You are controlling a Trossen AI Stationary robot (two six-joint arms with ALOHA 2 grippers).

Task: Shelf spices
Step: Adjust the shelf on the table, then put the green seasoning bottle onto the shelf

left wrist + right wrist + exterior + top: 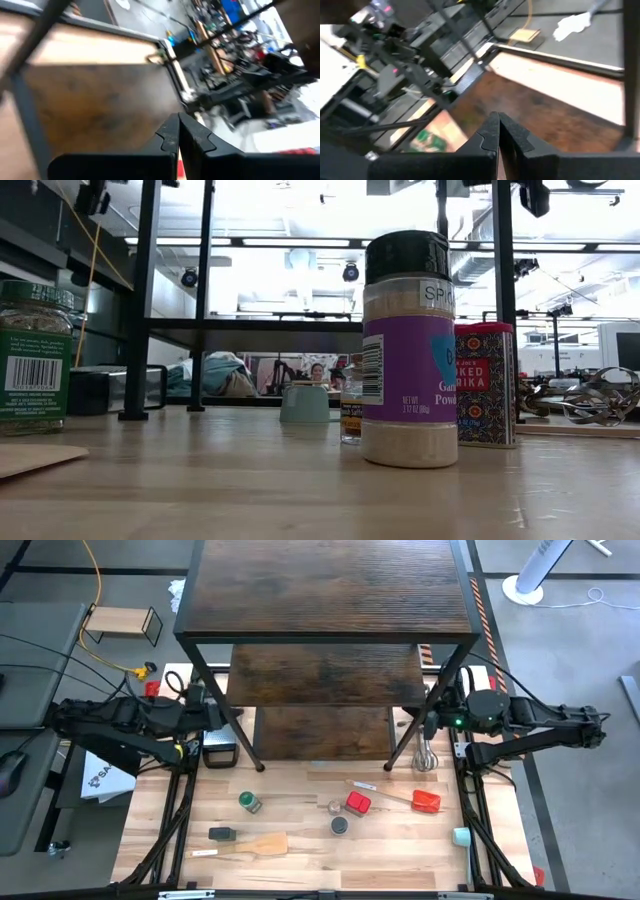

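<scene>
Five spice jars scattered on counter [300,870] before the shelf [330,600], none shelved. Garlic powder jar [408,350]: rigid, light, likely slick; grasp mid-body. Left gripper [178,142] and right gripper [497,137] closed, empty, flanking shelf.

The purple-labelled jar [408,350] reads "SPI", "Ga", "Pow" and "NET WT"; the rest is cut off. The red tin [486,385] beside it shows "KED" and "RIKA".
</scene>
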